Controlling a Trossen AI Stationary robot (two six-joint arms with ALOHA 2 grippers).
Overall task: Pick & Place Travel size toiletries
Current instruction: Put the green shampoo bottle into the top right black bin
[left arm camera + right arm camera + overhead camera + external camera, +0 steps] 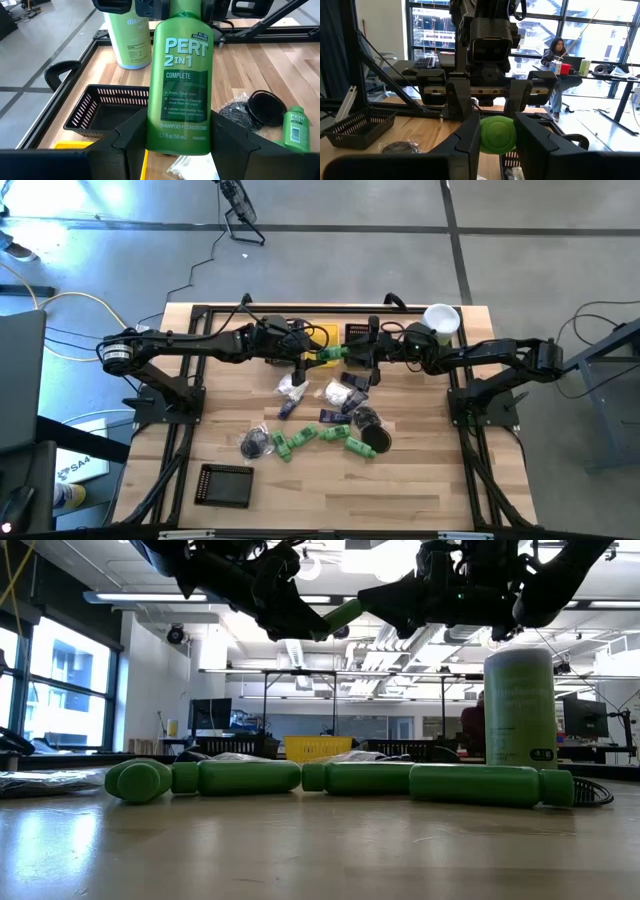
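Both of my pincers met on one small bright green plastic shampoo bottle (181, 75), held in the air above the far middle of the pale wooden table (420, 490). My left pincer (180, 142) had its two dark fingers clamped on the bottle's lower end, label facing its wrist camera. My right pincer (496, 134) faced it from the other side, with its fingers pressed against the bottle's round green end on both sides. In the overhead view the bottle (331, 354) showed as a short green bar between the two grippers, just beside the yellow bin (318, 333).

Below, the remaining toiletries lay scattered across the table's middle: white crinkly packets (294, 386), dark blue-purple tubes (290, 409), round black pieces (377, 439) and more green bottles (300, 440). From table height, those green bottles (250, 777) lay on their sides in a row.

A tall pale-green cylinder with a white lid (441, 320) stood upright at the far right corner. Two black mesh baskets (107, 107) sat near the far edge, and another black basket (225, 484) sat near the front left.
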